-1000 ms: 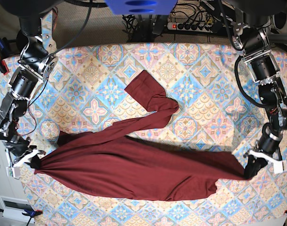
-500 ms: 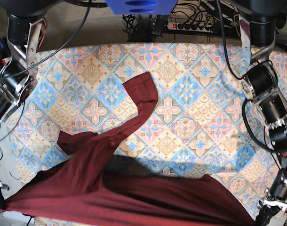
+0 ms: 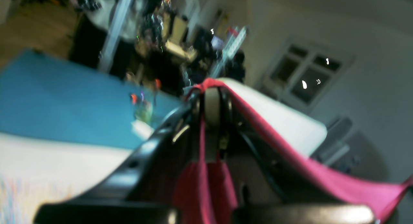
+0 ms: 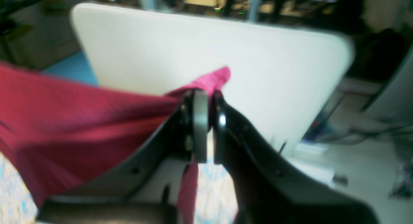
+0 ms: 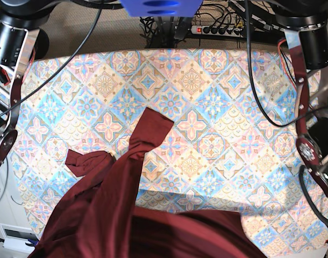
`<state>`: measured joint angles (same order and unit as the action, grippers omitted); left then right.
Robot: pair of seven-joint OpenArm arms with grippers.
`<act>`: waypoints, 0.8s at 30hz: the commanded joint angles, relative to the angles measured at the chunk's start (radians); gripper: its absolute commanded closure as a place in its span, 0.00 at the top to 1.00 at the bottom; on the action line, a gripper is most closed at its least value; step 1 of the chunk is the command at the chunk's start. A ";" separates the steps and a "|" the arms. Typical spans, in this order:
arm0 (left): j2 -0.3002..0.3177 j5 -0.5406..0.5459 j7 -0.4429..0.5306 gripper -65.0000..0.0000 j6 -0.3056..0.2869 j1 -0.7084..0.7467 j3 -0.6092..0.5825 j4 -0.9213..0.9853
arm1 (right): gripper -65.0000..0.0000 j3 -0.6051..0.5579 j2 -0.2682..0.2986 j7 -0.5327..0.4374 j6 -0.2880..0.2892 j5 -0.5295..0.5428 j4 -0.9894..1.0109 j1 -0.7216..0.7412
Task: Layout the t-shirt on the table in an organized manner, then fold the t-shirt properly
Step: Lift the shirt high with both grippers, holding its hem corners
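Observation:
The dark maroon t-shirt (image 5: pixel 126 215) hangs raised over the near edge of the table (image 5: pixel 234 97), its body filling the bottom of the base view. One long sleeve (image 5: pixel 153 126) trails back onto the patterned cloth, and the other sleeve (image 5: pixel 86 160) lies bunched at the left. Neither gripper shows in the base view. In the left wrist view my left gripper (image 3: pixel 213 88) is shut on a pinch of the t-shirt (image 3: pixel 322 175), which stretches away to the lower right. In the right wrist view my right gripper (image 4: pixel 208 95) is shut on another edge of the t-shirt (image 4: pixel 64 120), which spreads to the left.
My arm links stand along the left edge (image 5: pixel 8 80) and the right edge (image 5: pixel 309 107) of the table. A power strip (image 5: pixel 218 29) and cables lie beyond the far edge. A white slab (image 4: pixel 226 49) sits behind the right gripper, and a blue surface (image 3: pixel 48 98) lies left of the left gripper.
Both grippers have drawn the t-shirt toward the near edge and up, out of the base view. The body now hangs raised at the bottom, and the long sleeve has slid nearer.

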<state>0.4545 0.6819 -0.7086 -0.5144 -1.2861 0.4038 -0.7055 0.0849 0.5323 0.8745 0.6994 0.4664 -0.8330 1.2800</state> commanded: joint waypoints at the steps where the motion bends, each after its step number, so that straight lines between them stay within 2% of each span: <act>1: 0.013 0.003 0.019 0.00 -0.003 -0.023 0.001 0.019 | 0.01 -0.026 -0.002 -0.034 -0.001 0.005 0.013 0.025; 7: 0.063 -0.009 0.030 0.00 -0.003 -0.023 0.001 0.126 | 0.01 -0.096 -0.008 -0.133 -0.001 0.005 0.134 0.025; 11: 0.111 -0.009 0.030 0.00 -0.003 -0.023 -0.049 0.152 | 0.01 -0.096 -0.047 -0.136 -0.001 0.005 0.160 0.025; 13: 0.126 -0.001 0.030 0.00 -0.003 -0.023 -0.102 0.152 | 0.01 -0.096 -0.050 -0.136 -0.001 0.005 0.163 0.025; 17: 0.148 -0.001 0.019 0.00 -0.003 -0.023 -0.116 0.152 | 0.01 -0.092 -0.051 -0.134 -0.001 0.005 0.162 0.025; 21: 0.188 0.002 -0.095 0.00 -0.008 -0.023 -0.113 0.145 | 0.01 -0.087 -0.045 -0.053 -0.001 0.012 0.154 0.025; 24: 0.195 0.002 -0.147 0.00 -0.008 -0.023 -0.113 0.097 | 0.01 -0.067 -0.036 0.045 -0.001 0.078 0.103 0.025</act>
<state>0.6376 0.6506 -0.8978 -0.5156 -1.2587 0.2867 -0.5762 0.0097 0.4808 0.9707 0.7033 0.5156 -0.7006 1.2514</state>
